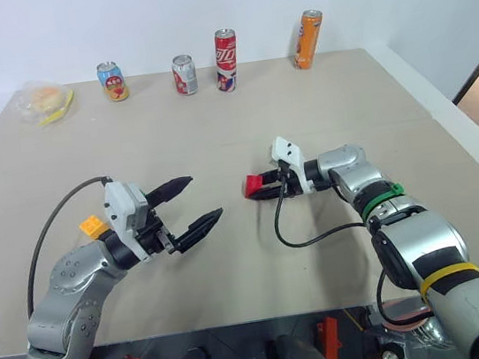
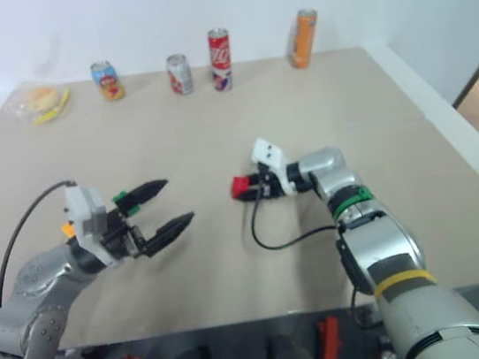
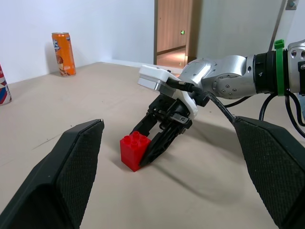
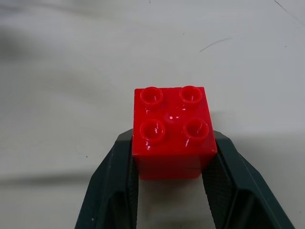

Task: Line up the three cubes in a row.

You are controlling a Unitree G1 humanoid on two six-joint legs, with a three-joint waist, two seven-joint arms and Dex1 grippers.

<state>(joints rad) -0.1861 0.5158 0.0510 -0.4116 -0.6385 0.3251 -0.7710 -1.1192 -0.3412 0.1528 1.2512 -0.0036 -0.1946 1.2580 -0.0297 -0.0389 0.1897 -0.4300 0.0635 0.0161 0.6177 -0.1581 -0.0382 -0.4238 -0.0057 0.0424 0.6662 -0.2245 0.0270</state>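
Red four-studded cube (image 4: 173, 132) sits upright, glossy.

Beige table (image 1: 233, 261) — red cube (image 1: 250, 184) mid-surface, orange cube (image 1: 93, 226) at left, four cans (image 1: 226, 59) along the far edge.

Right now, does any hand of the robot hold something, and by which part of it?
The right hand holds the red cube, its two fingers pressed on two opposite side faces while the cube sits on the table. The left hand is open and holds nothing.
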